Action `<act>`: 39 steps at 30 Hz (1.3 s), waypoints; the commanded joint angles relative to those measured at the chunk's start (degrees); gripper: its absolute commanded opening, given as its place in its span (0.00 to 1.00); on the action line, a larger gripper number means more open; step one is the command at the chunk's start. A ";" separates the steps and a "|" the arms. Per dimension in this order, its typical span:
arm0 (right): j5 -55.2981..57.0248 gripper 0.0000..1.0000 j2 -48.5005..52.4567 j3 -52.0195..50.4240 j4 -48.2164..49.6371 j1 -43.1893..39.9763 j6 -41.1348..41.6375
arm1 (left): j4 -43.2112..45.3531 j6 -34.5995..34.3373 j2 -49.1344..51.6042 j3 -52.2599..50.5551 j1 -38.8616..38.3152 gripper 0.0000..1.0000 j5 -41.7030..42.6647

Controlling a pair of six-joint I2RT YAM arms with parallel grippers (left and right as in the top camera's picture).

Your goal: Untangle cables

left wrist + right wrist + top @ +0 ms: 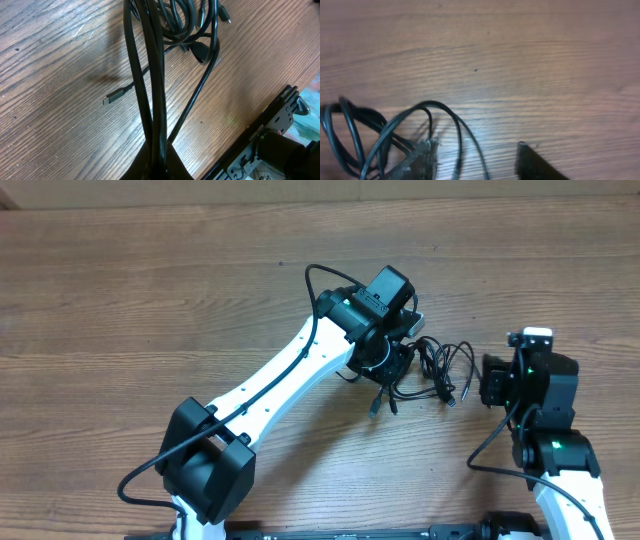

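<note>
The cables (pixel 437 368) are thin black cords bunched in loops on the wooden table between my two arms. My left gripper (pixel 386 372) is at the bundle's left side and is shut on several strands. In the left wrist view these strands (pixel 150 75) run up from the closed jaws (pixel 160 162), and a small plug end (pixel 113 97) lies loose on the wood. My right gripper (pixel 492 380) stands open just right of the bundle. Its fingers (pixel 421 159) are spread, and two strands of a cable loop (pixel 426 103) pass between them untouched.
The left arm (pixel 270 385) crosses the table diagonally from the front left. The right arm's base (pixel 555 455) sits at the front right and also shows in the left wrist view (pixel 280 142). Bare wood (pixel 150 290) lies at the back and left.
</note>
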 commanded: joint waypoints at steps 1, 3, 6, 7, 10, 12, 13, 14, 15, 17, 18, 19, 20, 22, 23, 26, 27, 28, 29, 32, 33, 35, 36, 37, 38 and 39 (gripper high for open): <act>-3.56 0.75 1.03 1.22 0.33 0.17 1.73 | 0.20 1.77 -0.46 0.74 -0.28 0.04 0.02; -7.23 0.96 1.62 1.22 0.59 0.17 1.73 | 0.20 1.79 -0.46 0.74 -0.28 0.04 -0.02; -12.46 1.00 2.19 1.22 0.83 0.17 1.73 | 0.13 1.81 -0.44 0.74 -0.28 0.14 -0.52; -14.40 1.00 2.29 1.22 0.90 0.17 1.73 | 0.09 1.79 -0.44 0.74 -0.28 0.12 -0.74; -21.03 1.00 2.67 1.22 1.27 0.17 1.73 | 0.13 1.75 -0.44 0.74 -0.28 0.04 -0.83; -25.35 1.00 2.99 1.22 1.31 0.17 1.70 | 0.24 1.75 -0.44 0.74 -0.33 0.04 -0.83; -26.82 1.00 3.19 1.22 1.29 0.17 1.70 | 0.28 1.75 -0.44 0.74 -0.37 0.07 -0.83; -28.26 1.00 3.45 1.20 1.27 0.17 1.73 | 0.28 1.75 -0.44 0.74 -0.39 0.17 -0.87; -29.31 1.00 3.76 1.20 1.25 0.17 1.70 | 0.31 1.77 -0.44 0.74 -0.39 0.28 -0.94; -30.77 1.00 4.55 1.20 1.25 0.17 1.73 | 0.24 1.81 -0.44 0.74 -0.39 0.47 -1.97; -30.93 1.00 5.01 1.20 1.25 0.17 1.75 | 0.24 1.86 -0.44 0.74 -0.39 0.54 -2.71; -31.34 1.00 5.57 1.20 1.27 0.17 1.73 | 0.24 1.97 -0.44 0.74 -0.39 0.55 -3.32; -31.74 1.00 6.05 1.20 1.29 0.17 1.70 | 0.26 1.99 -0.44 0.74 -0.33 0.57 -3.69; -32.13 1.00 6.88 1.20 1.29 0.17 1.73 | 0.28 1.99 -0.44 0.74 -0.07 0.66 -4.79; -32.13 1.00 7.21 1.20 1.29 0.17 1.70 | 0.28 2.21 -0.44 0.74 0.15 0.67 -5.42; -32.13 1.00 7.67 1.20 1.42 0.17 1.70 | 0.44 2.19 -0.48 0.79 1.29 0.69 -5.97; -32.11 1.00 7.72 1.20 1.51 0.17 1.70 | 0.57 2.16 -0.48 0.79 1.95 0.71 -5.95; -32.13 1.00 7.72 1.20 1.68 0.17 1.70 | 0.79 2.16 -0.48 0.79 2.69 0.77 -6.01; -32.13 1.00 7.72 1.20 1.73 0.17 1.70 | 0.96 2.19 -0.46 0.79 3.13 0.83 -6.10; -32.13 1.00 7.72 1.20 1.70 0.17 1.70 | 2.23 2.14 -0.42 0.76 5.05 0.92 -9.22; -32.13 1.00 7.72 1.20 1.70 0.17 1.70 | 2.78 2.14 -0.42 0.76 5.64 0.92 -10.84; -32.11 1.00 7.72 1.20 1.68 0.17 1.70 | 3.82 2.10 -0.22 0.76 6.51 0.90 -13.31; -32.11 1.00 7.72 1.20 1.66 0.17 1.70 | 4.26 2.08 -0.02 0.76 6.80 0.89 -13.75; -32.11 1.00 7.72 1.20 1.66 0.17 1.70 | 4.68 2.08 0.33 0.76 7.04 0.89 -13.70; -32.11 1.00 7.72 1.20 1.66 0.17 1.70 | 4.83 1.57 0.63 0.76 7.15 0.89 -13.70; -32.11 1.00 7.72 1.20 1.66 0.17 1.70 | 4.87 1.07 1.29 0.76 7.21 0.88 -13.68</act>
